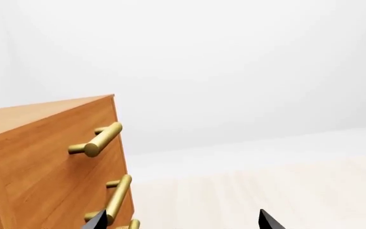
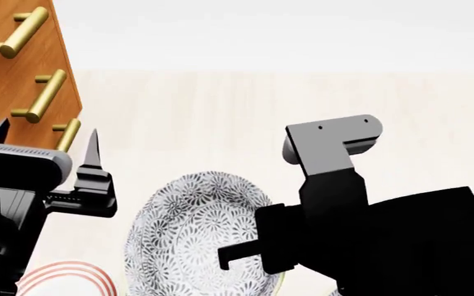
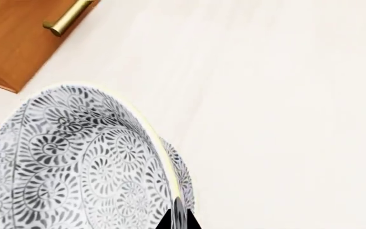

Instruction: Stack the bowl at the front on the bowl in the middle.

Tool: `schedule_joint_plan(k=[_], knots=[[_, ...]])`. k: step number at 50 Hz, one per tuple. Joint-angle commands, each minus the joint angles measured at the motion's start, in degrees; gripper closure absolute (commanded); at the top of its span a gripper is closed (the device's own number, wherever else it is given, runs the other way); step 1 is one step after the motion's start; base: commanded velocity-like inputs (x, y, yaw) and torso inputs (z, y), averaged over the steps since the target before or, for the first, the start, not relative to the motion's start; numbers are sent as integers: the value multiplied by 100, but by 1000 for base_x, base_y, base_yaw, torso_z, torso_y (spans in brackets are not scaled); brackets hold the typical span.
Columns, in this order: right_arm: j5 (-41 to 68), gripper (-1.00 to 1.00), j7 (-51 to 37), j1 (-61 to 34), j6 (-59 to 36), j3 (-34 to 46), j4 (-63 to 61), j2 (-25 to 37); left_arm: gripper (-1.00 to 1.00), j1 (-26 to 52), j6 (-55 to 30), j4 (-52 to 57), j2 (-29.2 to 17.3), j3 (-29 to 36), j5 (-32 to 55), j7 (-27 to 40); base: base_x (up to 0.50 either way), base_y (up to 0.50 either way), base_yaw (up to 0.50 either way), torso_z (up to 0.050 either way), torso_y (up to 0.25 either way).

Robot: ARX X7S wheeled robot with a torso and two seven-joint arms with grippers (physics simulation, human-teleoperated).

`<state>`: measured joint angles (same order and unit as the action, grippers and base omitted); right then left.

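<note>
The bowl at the front [image 2: 189, 234] is a deep white bowl with a dense grey floral pattern and a pale rim. It hangs tilted on its side above the pale floor. My right gripper [image 2: 249, 254] is shut on its rim. The right wrist view shows the bowl's inside [image 3: 75, 162], with the gripper [image 3: 177, 220] pinching the rim edge-on. My left gripper [image 1: 183, 224] stands open and empty beside the cabinet; the head view shows this gripper [image 2: 44, 140] at the left. The bowl in the middle is mostly out of view.
A wooden drawer cabinet [image 2: 15, 61] with brass bar handles [image 1: 97, 139] stands at the far left, close to my left gripper. A flat red-ringed plate [image 2: 64, 277] lies at the bottom left, beside the held bowl. Pale floor [image 2: 261, 105] stretches ahead.
</note>
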<state>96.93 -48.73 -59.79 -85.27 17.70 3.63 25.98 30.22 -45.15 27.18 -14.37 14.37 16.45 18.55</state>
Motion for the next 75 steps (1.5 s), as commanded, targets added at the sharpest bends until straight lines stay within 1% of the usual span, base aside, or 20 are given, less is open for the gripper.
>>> schedule_joint_plan(k=[1,7,12,13,27,32,33,34,35,36,39,40,43,45,46,47,52,54,56,75], knots=[[-892,100,1030,234,288,359,35,-92,-100,-39,47,-28,-29,33,6,18,0,0,0,0,0],[-1511,100,1772,363,594,749,309,-110,-100,-47,94,-89,-38,52,4,18,0,0,0,0,0],[-1696,100,1947,384,682,904,469,-113,-100,-44,123,-144,-43,69,1,22,0,0,0,0,2],[-1749,-100,1924,409,709,935,444,-102,-100,-54,141,-155,-45,80,-7,24,0,0,0,0,0],[-1683,-100,1750,425,736,951,308,-29,-100,-38,132,-163,-49,94,37,42,0,0,0,0,0],[-1979,-100,1673,473,1081,935,-1,63,-100,-47,122,-109,-57,81,65,56,0,0,0,0,0],[-2419,-100,1873,561,1628,943,-536,184,-100,-55,108,-62,-57,66,83,63,0,0,0,0,0],[-2565,-100,1865,612,1812,928,-704,222,-100,-60,102,-39,-57,55,96,67,0,0,0,0,0],[-3027,-100,1886,762,2527,759,-1119,287,-100,-67,96,10,-44,10,132,79,0,0,0,0,0],[-3104,-100,1909,781,2617,761,-1211,318,-100,-70,87,33,-43,4,146,81,0,0,0,0,0],[-4071,-100,2158,1190,3957,643,-2125,484,-100,-133,161,170,-27,-29,196,80,0,0,0,0,0],[-4231,-100,2150,1292,4191,599,-2295,512,-100,-160,170,218,-25,-45,221,78,0,0,0,0,0],[-5668,-100,1979,1788,5337,853,-2927,640,-100,-244,393,327,-6,-66,202,88,0,0,0,0,0],[-6142,-100,1889,1976,5737,935,-3074,674,-100,-293,502,370,10,-90,231,71,0,0,0,0,0],[-6525,-100,1660,2075,5821,1034,-3189,701,-100,-362,623,451,-4,-69,196,69,0,0,0,0,0],[-6875,-100,1511,2216,6031,1119,-3291,715,-100,-476,918,532,-12,-24,97,59,0,0,0,0,0],[-7823,-100,1051,2472,6267,1428,-3632,804,-100,-781,1644,844,-24,111,-315,246,0,0,0,0,0],[-7973,-100,992,2530,6339,1481,-3717,830,-100,-826,1762,886,-25,138,-390,287,0,0,0,0,0],[-7802,-100,1045,2574,6416,1401,-3715,814,-100,-869,1809,957,-31,132,-367,285,0,0,0,0,0],[-7993,-100,978,2597,6464,1460,-3556,808,-100,-919,2107,919,-93,205,-424,296,0,0,0,0,0]])
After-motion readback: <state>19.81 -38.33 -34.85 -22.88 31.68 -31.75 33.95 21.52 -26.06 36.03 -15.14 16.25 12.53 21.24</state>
